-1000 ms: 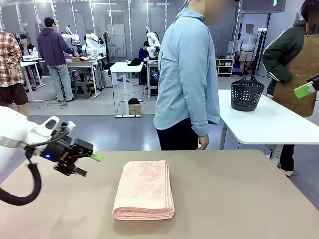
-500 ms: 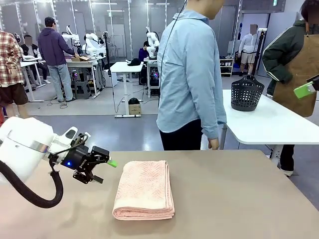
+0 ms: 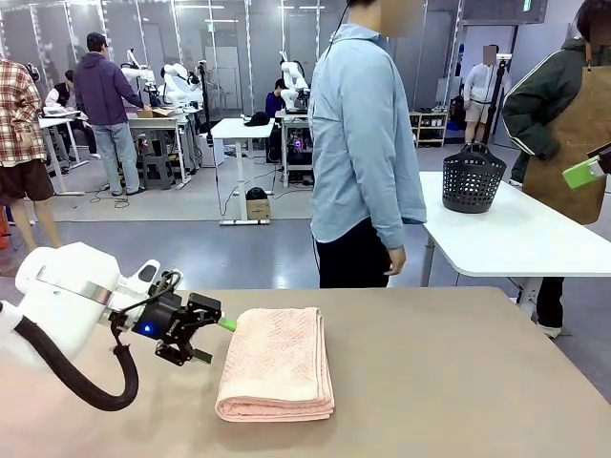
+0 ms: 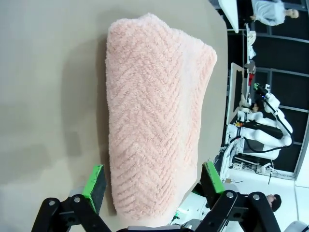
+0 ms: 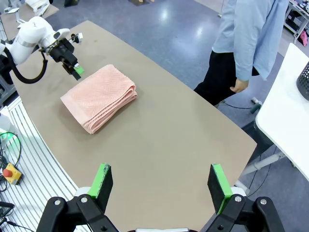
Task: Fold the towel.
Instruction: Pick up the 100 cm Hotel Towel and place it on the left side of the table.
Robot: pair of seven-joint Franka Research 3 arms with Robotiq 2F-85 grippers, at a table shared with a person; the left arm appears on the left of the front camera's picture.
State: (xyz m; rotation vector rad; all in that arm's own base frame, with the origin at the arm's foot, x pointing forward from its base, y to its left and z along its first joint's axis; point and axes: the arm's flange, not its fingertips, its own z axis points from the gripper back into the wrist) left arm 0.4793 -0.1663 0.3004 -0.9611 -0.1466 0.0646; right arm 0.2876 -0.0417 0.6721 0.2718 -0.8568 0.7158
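The salmon-pink towel (image 3: pixel 277 363) lies folded into a long stack in the middle of the tan table (image 3: pixel 449 382). My left gripper (image 3: pixel 215 341) is open just off the towel's left edge, near its far end, fingers pointing at the cloth. Seen from the left wrist, the towel (image 4: pixel 154 111) stretches away between the spread green pads of the left gripper (image 4: pixel 153 179), which grip nothing. High above the near edge of the table, my right gripper (image 5: pixel 160 180) is open and empty; from there the towel (image 5: pixel 99 96) and the left gripper (image 5: pixel 75 67) show far off.
A person in a light blue shirt (image 3: pixel 368 143) stands at the table's far edge, hands down. Behind, a white table (image 3: pixel 516 239) carries a dark basket (image 3: pixel 473 178). Bare tabletop extends right of the towel.
My left arm has moved a little right and down until its gripper reached the towel's left edge. The person has shifted slightly to the right. The towel has not moved.
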